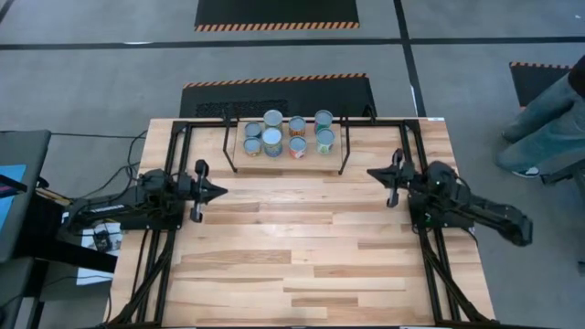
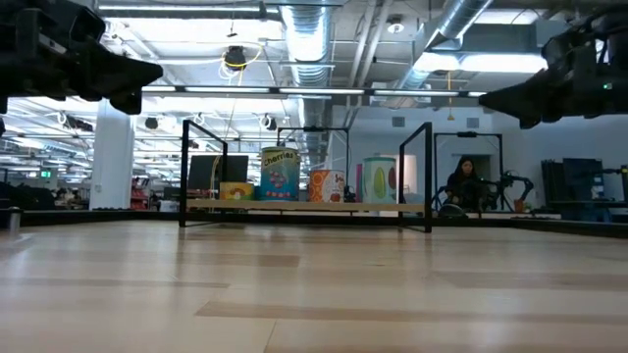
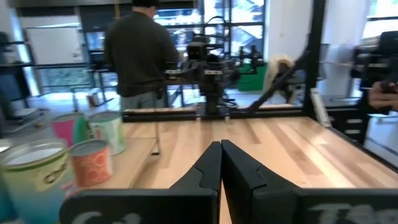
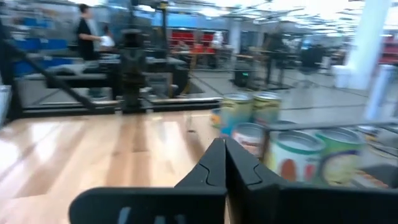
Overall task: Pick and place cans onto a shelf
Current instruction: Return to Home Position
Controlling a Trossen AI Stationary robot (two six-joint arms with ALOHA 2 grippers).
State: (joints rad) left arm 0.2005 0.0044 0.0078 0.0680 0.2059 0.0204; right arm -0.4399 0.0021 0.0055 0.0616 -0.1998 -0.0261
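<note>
Wooden table point(image 1: 302, 260) — person point(image 1: 547, 123) beside

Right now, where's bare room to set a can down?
Tabletop bare between left pincer and right pincer, and on to the edge opposite the shelf. The shelf itself is crowded: cans packed in two rows.
</note>
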